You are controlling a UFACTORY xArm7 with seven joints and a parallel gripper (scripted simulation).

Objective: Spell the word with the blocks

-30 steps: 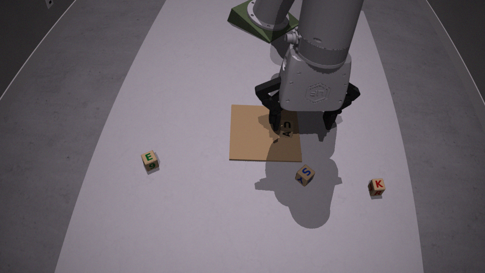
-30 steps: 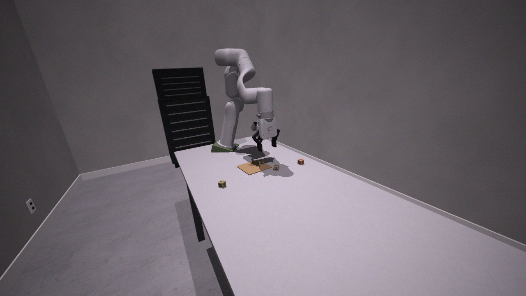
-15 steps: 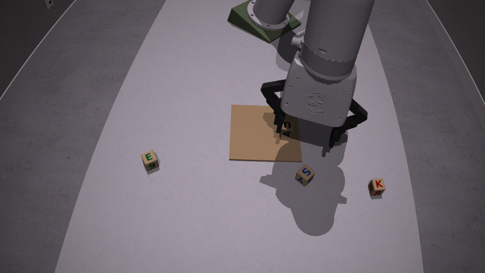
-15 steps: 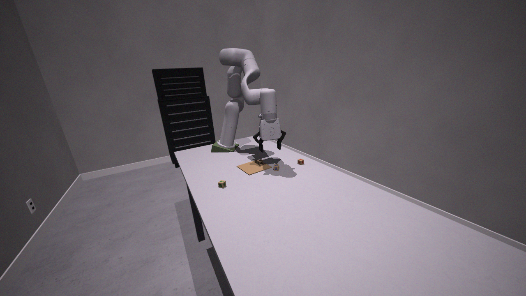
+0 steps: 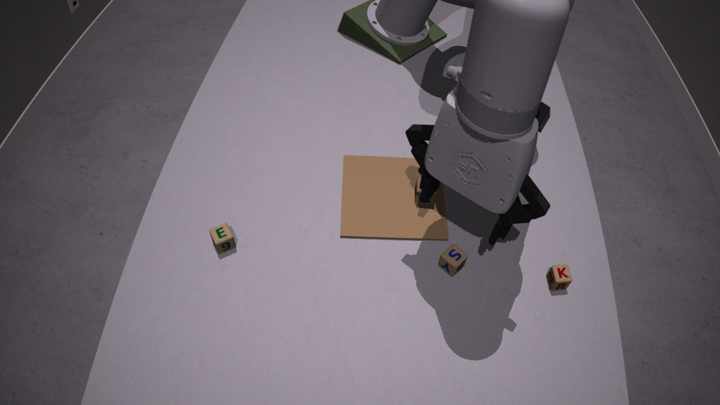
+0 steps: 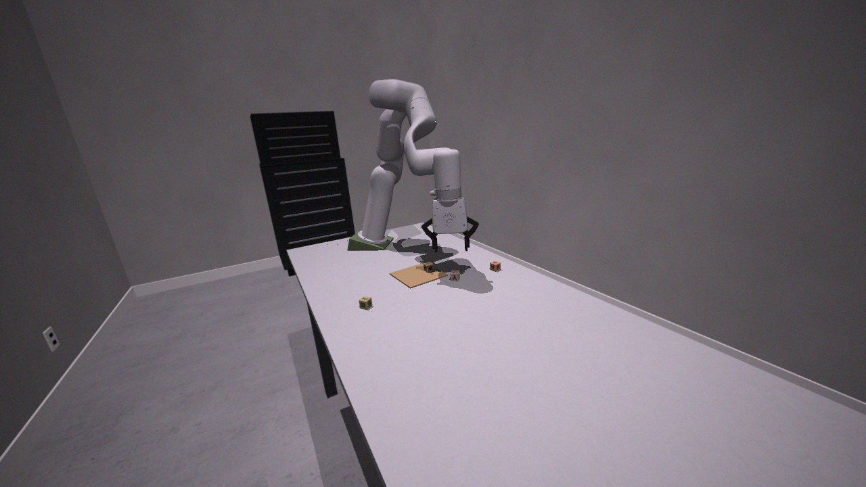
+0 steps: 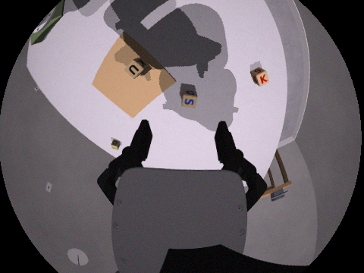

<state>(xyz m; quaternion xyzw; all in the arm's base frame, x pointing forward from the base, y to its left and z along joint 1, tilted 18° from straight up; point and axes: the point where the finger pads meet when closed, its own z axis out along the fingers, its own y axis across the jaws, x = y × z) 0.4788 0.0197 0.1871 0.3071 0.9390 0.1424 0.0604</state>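
Note:
The tan mat (image 5: 390, 197) lies flat on the table. The U block (image 7: 135, 69) sits on the mat near its right edge; in the top view the arm mostly hides it (image 5: 422, 191). The S block (image 5: 452, 259) lies off the mat, just past its near right corner, turned at an angle; it also shows in the wrist view (image 7: 188, 99). The E block (image 5: 222, 237) lies far to the left of the mat. The K block (image 5: 559, 277) lies to the right. My gripper (image 5: 465, 214) is open and empty, hanging well above the table between the mat's right edge and the S block.
The arm's green base (image 5: 390, 30) stands at the far end of the table. A black slatted cabinet (image 6: 302, 181) stands behind the table's far left corner. The table's right edge runs close to the K block.

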